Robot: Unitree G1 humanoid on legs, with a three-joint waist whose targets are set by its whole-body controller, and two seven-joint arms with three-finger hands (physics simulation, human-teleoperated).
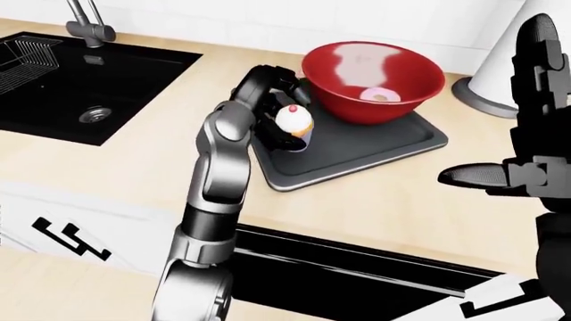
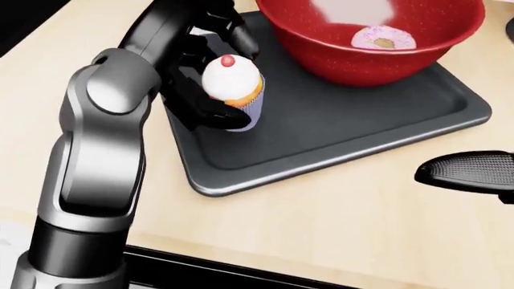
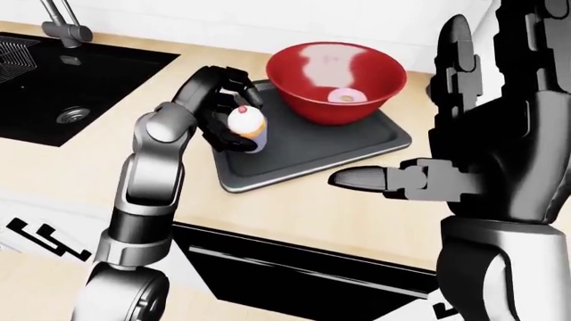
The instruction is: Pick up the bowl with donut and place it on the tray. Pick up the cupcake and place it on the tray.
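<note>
A red bowl (image 2: 337, 57) with a pink-frosted donut (image 2: 384, 37) inside stands on the upper right part of the dark grey tray (image 2: 337, 132). My left hand (image 1: 287, 122) is shut on the cupcake (image 2: 231, 81), which has white frosting, a red cherry and a lilac wrapper. It holds the cupcake upright at the tray's left side, low over or on the tray surface; I cannot tell whether they touch. My right hand (image 3: 420, 114) is open and empty, raised at the right of the views, apart from the tray.
A black sink (image 1: 80, 87) with a wire rack (image 1: 22, 63) and a metal faucet (image 1: 89, 23) lies at the upper left. A white roll on a grey round base (image 1: 495, 77) stands right of the bowl. A black appliance front (image 1: 357, 274) runs below the counter edge.
</note>
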